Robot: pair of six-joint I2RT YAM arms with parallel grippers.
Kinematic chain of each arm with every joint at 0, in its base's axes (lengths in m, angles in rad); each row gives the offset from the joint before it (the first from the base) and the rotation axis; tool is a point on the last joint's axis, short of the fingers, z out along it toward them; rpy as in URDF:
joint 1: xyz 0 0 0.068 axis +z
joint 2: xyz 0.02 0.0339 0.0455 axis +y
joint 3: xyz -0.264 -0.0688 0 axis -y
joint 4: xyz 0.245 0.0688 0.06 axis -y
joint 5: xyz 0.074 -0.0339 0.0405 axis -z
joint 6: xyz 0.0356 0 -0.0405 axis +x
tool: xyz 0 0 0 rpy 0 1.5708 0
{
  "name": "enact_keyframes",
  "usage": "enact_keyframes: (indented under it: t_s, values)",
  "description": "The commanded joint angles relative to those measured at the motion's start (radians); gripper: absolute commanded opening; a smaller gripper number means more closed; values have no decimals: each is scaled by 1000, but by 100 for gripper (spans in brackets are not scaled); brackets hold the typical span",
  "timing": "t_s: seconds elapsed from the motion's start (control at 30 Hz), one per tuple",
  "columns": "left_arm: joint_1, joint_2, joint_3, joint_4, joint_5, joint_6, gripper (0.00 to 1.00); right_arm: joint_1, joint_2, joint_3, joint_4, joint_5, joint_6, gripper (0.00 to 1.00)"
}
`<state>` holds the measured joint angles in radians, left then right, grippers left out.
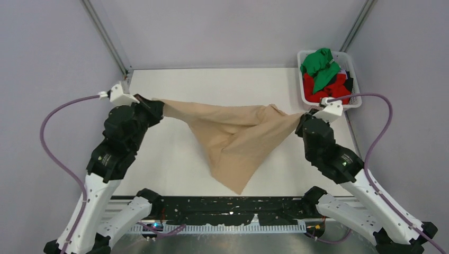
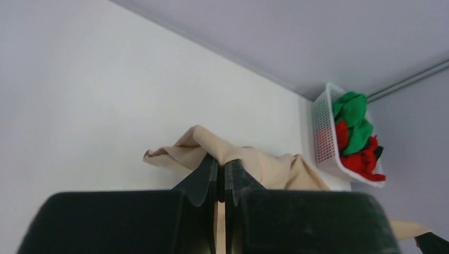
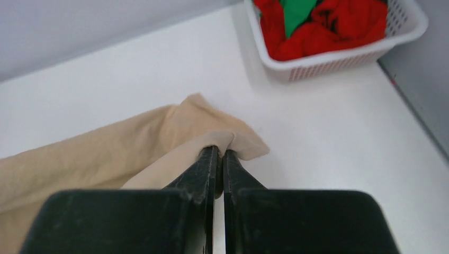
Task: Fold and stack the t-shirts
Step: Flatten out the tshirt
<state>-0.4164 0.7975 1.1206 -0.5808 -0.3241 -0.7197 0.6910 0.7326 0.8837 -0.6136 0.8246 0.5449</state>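
A beige-tan t-shirt point(image 1: 233, 135) hangs stretched between my two grippers over the middle of the table, its loose bulk drooping to a point near the front edge. At the shirt's left end my left gripper point(image 1: 158, 108) is shut on the cloth point(image 2: 233, 153), which bunches over the fingertips. The right gripper point(image 1: 300, 120) is shut on the shirt's right corner point(image 3: 212, 132). A green t-shirt point(image 1: 319, 64) and a red t-shirt point(image 1: 324, 88) lie crumpled together in the basket at the back right.
The white lattice basket point(image 1: 353, 100) stands at the table's back right corner, just behind the right gripper. Grey walls close in the table on three sides. Bare white tabletop point(image 1: 159, 159) lies under and around the hanging shirt.
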Motion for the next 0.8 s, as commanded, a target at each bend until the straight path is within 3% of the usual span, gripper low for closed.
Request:
enact_keyframes:
  t_s: [0.0, 0.2, 0.33, 0.57, 0.77]
  values:
    - [8, -62, 184, 33, -110, 120, 0, -7, -47, 163, 132, 139, -272, 5]
    - [8, -97, 411, -15, -277, 254, 0, -7, -104, 342, 208, 151, -419, 5]
    - [8, -159, 464, -28, -358, 309, 0, -8, -120, 445, 227, 146, -497, 5]
    - [8, -241, 417, -41, -556, 340, 0, -7, -85, 553, 207, 231, -617, 5]
    - [10, -139, 281, -101, -691, 279, 0, -15, 88, 544, 209, 369, -687, 5]
